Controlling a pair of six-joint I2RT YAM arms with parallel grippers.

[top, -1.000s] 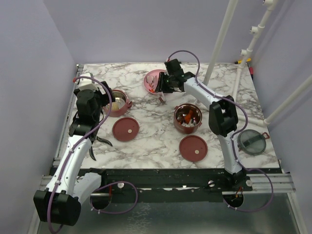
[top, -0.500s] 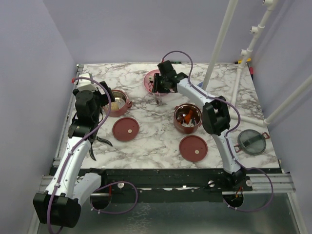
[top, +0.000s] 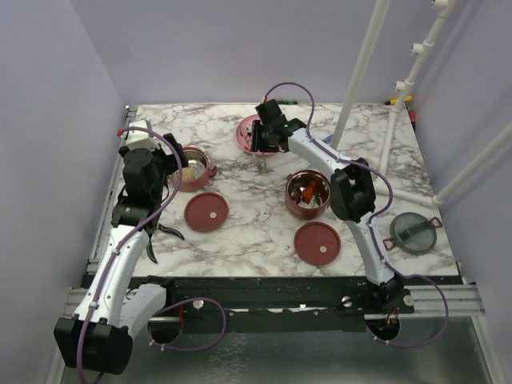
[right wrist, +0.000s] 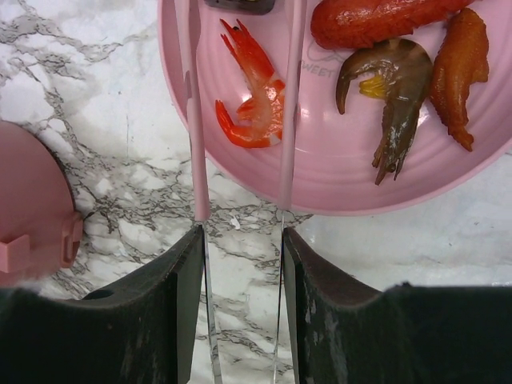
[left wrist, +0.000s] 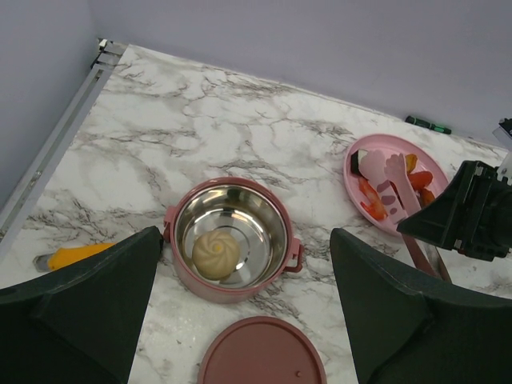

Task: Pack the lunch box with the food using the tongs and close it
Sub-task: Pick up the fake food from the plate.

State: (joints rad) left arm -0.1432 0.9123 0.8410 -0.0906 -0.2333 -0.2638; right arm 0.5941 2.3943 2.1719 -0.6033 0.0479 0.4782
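Two tiers of lunch box apart on table (top: 240, 232): left tier (left wrist: 232, 240) with bun (left wrist: 216, 254) inside, right tier (top: 308, 194) with red and dark pieces. Maroon lid (top: 206, 212) flat before left tier, another (top: 317, 242) before right. Grey top lid (top: 414, 234) near right edge. Tongs (right wrist: 192, 120) clamped in right gripper (right wrist: 242, 248), arms either side of red shrimp (right wrist: 252, 88) on pink plate (right wrist: 336, 176). Sausage (right wrist: 376, 20), dark shrimp (right wrist: 392, 88), orange piece (right wrist: 460, 72) alongside. Left gripper (left wrist: 246, 240) spread wide above left tier, holding nothing.
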